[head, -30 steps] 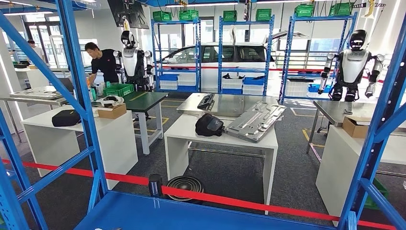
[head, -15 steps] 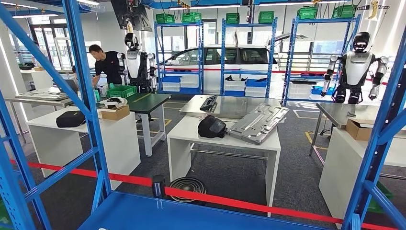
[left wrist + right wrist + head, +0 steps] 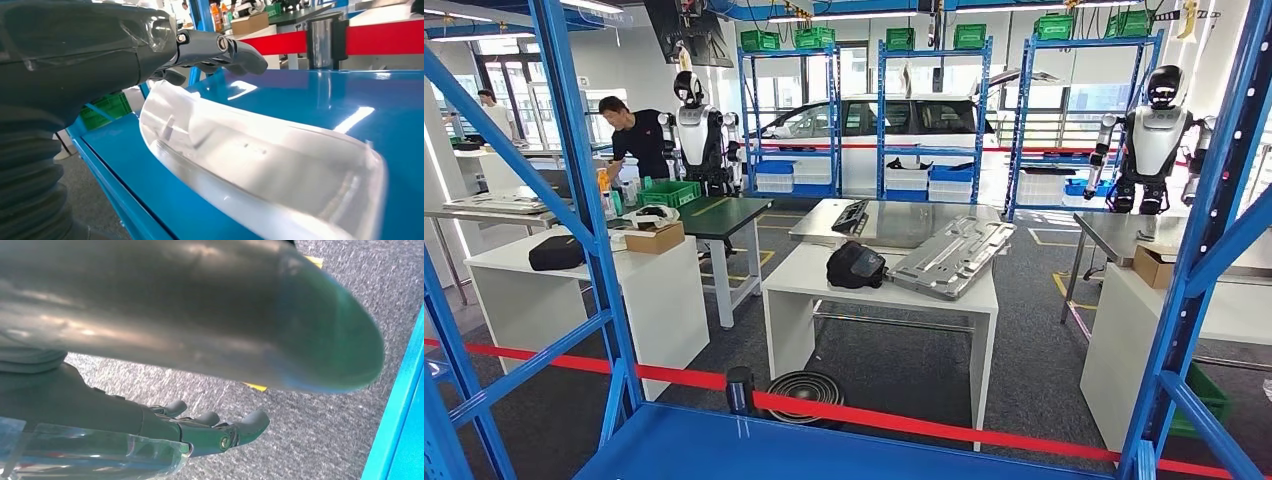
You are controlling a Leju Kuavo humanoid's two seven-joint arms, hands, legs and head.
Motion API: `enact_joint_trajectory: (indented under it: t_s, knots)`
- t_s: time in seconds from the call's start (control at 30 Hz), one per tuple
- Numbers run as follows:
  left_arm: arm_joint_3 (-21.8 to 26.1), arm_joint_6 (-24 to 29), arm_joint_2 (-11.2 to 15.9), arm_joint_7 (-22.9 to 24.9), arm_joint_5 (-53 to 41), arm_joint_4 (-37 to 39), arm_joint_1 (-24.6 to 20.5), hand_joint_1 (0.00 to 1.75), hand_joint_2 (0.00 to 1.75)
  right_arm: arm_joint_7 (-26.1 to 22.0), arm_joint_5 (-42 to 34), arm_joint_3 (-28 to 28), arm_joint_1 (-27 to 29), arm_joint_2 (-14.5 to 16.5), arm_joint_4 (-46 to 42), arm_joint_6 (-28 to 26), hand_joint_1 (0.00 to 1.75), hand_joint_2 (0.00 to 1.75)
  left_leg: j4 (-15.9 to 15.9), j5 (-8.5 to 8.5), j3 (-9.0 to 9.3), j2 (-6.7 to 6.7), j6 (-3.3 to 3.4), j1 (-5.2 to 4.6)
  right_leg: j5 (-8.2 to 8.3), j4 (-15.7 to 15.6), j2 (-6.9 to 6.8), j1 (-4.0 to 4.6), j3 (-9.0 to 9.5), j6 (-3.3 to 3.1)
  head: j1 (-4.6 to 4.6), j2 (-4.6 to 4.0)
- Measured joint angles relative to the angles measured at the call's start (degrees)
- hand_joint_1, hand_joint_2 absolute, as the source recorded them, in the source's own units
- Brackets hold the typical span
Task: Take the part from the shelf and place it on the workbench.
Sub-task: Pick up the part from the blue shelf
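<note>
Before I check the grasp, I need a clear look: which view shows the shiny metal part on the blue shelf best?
The left wrist view: the curved metal part lies on the blue shelf, with the left hand above one end. The head view gives just the shelf's edge; the right wrist view faces the floor.

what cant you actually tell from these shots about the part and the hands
- Left wrist view: whether the left hand touches the shiny metal part on the blue shelf; the hand's own grey cover hides where they would meet.
- Left wrist view: the part's lower corner, cut off by the picture edge.
- Right wrist view: most of the right hand, hidden by a blurred grey cover close to the camera.
</note>
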Motion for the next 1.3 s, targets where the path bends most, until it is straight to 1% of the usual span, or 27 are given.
enact_joint_trajectory:
  t_s: [0.1,0.13,0.17,0.23,0.27,0.3,0.33,0.37,0.4,0.43,0.47,0.5,0.6,0.63,0.7,0.77,0.8,0.83,0.87,0.93,0.97,1.0,1.07,1.13,1.2,1.27,1.3]
  knots:
    - [0.0,0.0,0.0,0.0,0.1,0.5,-0.2,0.00,1.75,0.0,0.0,0.1,0.0,-0.1,0.3,-0.1,0.00,0.00,-0.9,0.26,0.36,0.02,0.50,-0.06,-0.05,0.1,-0.13,-0.01,-0.25,0.66,0.03,0.00]
    - [0.0,0.0,0.0,0.0,0.1,0.7,-0.3,0.00,1.75,0.0,0.0,0.2,0.0,-0.2,0.4,-0.2,0.00,0.00,-1.3,0.52,0.49,0.05,0.77,0.08,-0.60,0.9,-0.17,-0.03,-0.71,0.78,0.06,0.00]
    - [0.0,0.0,0.0,0.0,0.1,0.9,-0.5,0.00,1.75,0.0,0.0,0.2,-0.1,-0.2,0.5,-0.3,0.00,0.00,-1.6,0.76,0.60,0.10,1.00,0.22,-1.66,2.9,-0.20,-0.06,-1.71,0.79,0.14,0.00]
    - [0.0,0.0,0.0,0.0,0.0,1.8,-0.7,0.12,1.75,-0.1,0.0,0.3,-0.1,-0.6,1.0,-0.8,0.00,0.00,-1.8,0.91,0.55,0.15,1.22,0.27,-4.80,10.4,-0.23,-0.21,-5.31,0.70,0.28,-0.01]
    - [0.0,0.0,0.0,-0.1,-0.1,2.5,-0.7,0.45,1.75,-0.2,0.0,0.4,-0.1,-0.7,1.3,-1.1,0.00,0.00,-1.8,0.92,0.50,0.16,1.23,0.26,-6.01,14.1,-0.24,-0.26,-7.11,0.79,0.31,-0.01]
    - [0.1,0.0,0.1,-0.1,-0.2,3.2,-0.7,0.88,1.75,-0.2,0.0,0.4,-0.1,-0.9,1.7,-1.4,0.00,0.00,-1.7,0.91,0.49,0.16,1.23,0.25,-6.53,16.4,-0.25,-0.31,-8.22,1.04,0.32,-0.01]
    - [0.2,-0.1,0.1,-0.2,-0.2,3.8,-0.7,1.27,1.75,-0.2,0.0,0.4,-0.1,-1.1,2.0,-1.6,0.00,0.00,-1.7,0.90,0.49,0.12,1.20,0.26,-6.09,16.3,-0.26,-0.41,-8.18,1.45,0.34,-0.01]
    - [0.3,-0.1,0.2,-0.4,-0.2,4.3,-0.7,1.63,1.75,-0.3,-0.1,0.5,-0.1,-1.3,2.3,-1.7,0.00,0.00,-1.6,0.86,0.50,0.07,1.14,0.28,-4.84,13.8,-0.28,-0.56,-6.96,1.93,0.37,-0.01]
    - [0.4,0.0,0.3,-0.7,-0.2,4.7,-0.7,1.73,1.75,-0.4,-0.1,0.5,-0.1,-1.4,2.5,-1.8,0.00,0.00,-1.5,0.77,0.51,0.00,1.00,0.29,-3.17,9.6,-0.35,-0.73,-4.85,2.38,0.39,-0.01]
    - [0.5,0.0,0.4,-1.0,-0.2,5.0,-0.7,1.74,1.75,-0.5,-0.2,0.6,-0.1,-1.6,2.7,-1.8,0.00,0.00,-1.2,0.62,0.47,-0.07,0.75,0.18,-1.81,5.5,-0.40,-0.81,-2.78,2.53,0.45,-0.01]
    - [0.7,0.1,0.6,-1.4,-0.1,5.3,-0.7,1.73,1.75,-0.6,-0.3,0.6,-0.1,-1.7,2.9,-1.9,0.00,0.00,-1.0,0.47,0.40,-0.11,0.48,0.07,-0.84,2.4,-0.39,-0.85,-1.20,2.36,0.45,-0.01]
    - [0.8,0.2,0.8,-1.7,0.0,5.6,-0.7,1.71,1.75,-0.7,-0.4,0.6,-0.1,-1.8,3.0,-1.9,0.00,0.00,-0.8,0.38,0.33,-0.14,0.21,-0.04,-0.43,0.7,-0.38,-0.79,-0.34,2.00,0.44,-0.01]
    - [1.0,0.4,1.1,-2.2,0.4,6.1,-0.8,1.69,1.75,-0.9,-0.6,0.6,-0.1,-1.8,3.4,-1.9,0.00,0.00,-0.6,0.22,0.11,-0.14,-0.56,0.10,-0.26,0.3,-0.25,-0.68,-0.14,0.79,0.37,0.01]
    - [1.0,0.4,1.2,-2.3,0.4,6.1,-0.8,1.69,1.75,-1.0,-0.6,0.6,-0.1,-1.8,3.5,-1.9,0.00,0.00,0.2,-0.40,-0.28,-0.12,-0.85,0.22,-0.20,0.3,-0.24,-0.76,-0.08,0.42,0.32,0.00]
    - [1.0,0.5,1.3,-2.4,0.4,6.3,-1.0,1.69,1.75,-1.0,-0.6,0.7,-0.1,-1.8,3.6,-1.9,0.00,0.00,5.1,-3.27,-2.61,-0.09,-1.43,0.43,-0.10,0.2,-0.22,-0.95,0.00,-0.19,0.20,0.00]
    - [1.1,0.7,1.5,-2.4,0.4,6.6,-1.1,1.69,1.75,-1.0,-0.6,0.7,-0.1,-1.8,3.8,-1.9,0.00,0.00,13.2,-6.67,-6.38,-0.07,-1.75,0.56,-0.12,0.2,-0.22,-0.81,-0.01,-0.46,0.10,-0.01]
    - [1.1,0.8,1.5,-2.5,0.5,6.7,-1.1,1.69,1.75,-1.0,-0.6,0.7,-0.1,-1.8,3.8,-1.9,0.00,0.00,15.9,-7.37,-7.72,-0.07,-1.79,0.60,-0.14,0.2,-0.21,-0.72,0.01,-0.48,0.09,-0.01]
    - [1.0,0.8,1.5,-2.5,0.5,6.8,-1.2,1.69,1.75,-1.0,-0.6,0.7,0.0,-1.8,3.9,-1.9,0.00,0.00,16.5,-6.99,-8.05,-0.07,-1.72,0.62,-0.15,0.2,-0.19,-0.64,0.08,-0.49,0.09,-0.01]
    - [1.0,0.8,1.5,-2.5,0.5,6.8,-1.4,1.69,1.75,-1.0,-0.6,0.7,-0.1,-1.8,3.9,-1.9,0.00,0.00,14.6,-5.54,-7.16,-0.07,-1.54,0.62,-0.16,0.2,-0.12,-0.56,0.19,-0.50,0.08,-0.01]
    - [1.0,0.9,1.5,-2.5,0.5,6.8,-1.9,1.69,1.75,-1.0,-0.6,0.7,-0.1,-1.7,4.0,-1.9,0.00,0.00,6.3,-1.80,-2.99,-0.08,-0.68,0.42,-0.18,0.2,0.05,-0.42,0.40,-0.49,0.07,-0.01]
    - [1.0,0.9,1.6,-2.5,0.5,6.8,-2.3,1.69,1.75,-1.0,-0.7,0.7,-0.1,-1.7,4.1,-1.9,0.00,0.00,2.6,-0.67,-1.20,0.00,-0.24,0.25,-0.20,0.2,0.14,-0.27,0.41,-0.43,0.09,-0.01]
    - [1.0,1.0,1.6,-2.6,0.5,6.8,-2.5,1.69,1.75,-1.0,-0.7,0.7,-0.1,-1.6,4.2,-1.9,0.00,0.00,0.4,-0.21,-0.10,0.07,0.12,0.02,-0.21,0.2,0.18,-0.21,0.35,-0.33,0.08,0.00]
    - [1.0,1.1,1.7,-2.6,0.5,6.8,-2.8,1.70,1.75,-1.0,-0.7,0.7,-0.1,-1.5,4.3,-1.9,0.00,0.00,-0.5,-0.25,0.22,0.20,0.41,-0.31,-0.17,0.1,0.19,-0.14,0.25,0.09,0.03,0.00]
    - [1.0,1.1,1.8,-2.6,0.5,6.8,-2.9,1.73,1.75,-1.0,-0.7,0.7,0.0,-1.5,4.4,-1.9,0.00,0.00,-1.3,0.33,0.73,0.26,0.75,-0.03,-0.48,0.6,0.07,-0.20,-0.06,0.54,0.02,-0.01]
    - [1.0,1.2,1.7,-2.6,0.5,6.8,-3.0,1.73,1.75,-1.1,-0.7,0.7,-0.1,-1.6,4.5,-1.9,0.00,0.00,-2.2,0.97,1.23,0.35,1.11,0.31,-2.57,4.5,-0.04,-0.24,-1.96,0.60,0.16,-0.01]
    - [0.9,1.3,1.6,-2.7,0.4,6.9,-3.0,1.73,1.75,-1.1,-0.7,0.7,-0.1,-1.7,4.5,-2.0,0.00,0.00,-2.2,1.08,1.14,0.40,1.25,0.26,-5.69,12.1,-0.06,-0.40,-5.57,0.62,0.28,0.00]
    - [0.8,1.3,1.6,-2.7,0.4,7.0,-3.0,1.73,1.75,-1.1,-0.7,0.7,-0.1,-1.7,4.6,-2.1,0.00,0.00,-2.2,1.08,1.11,0.41,1.24,0.26,-6.61,15.3,-0.07,-0.54,-7.09,0.84,0.31,-0.01]
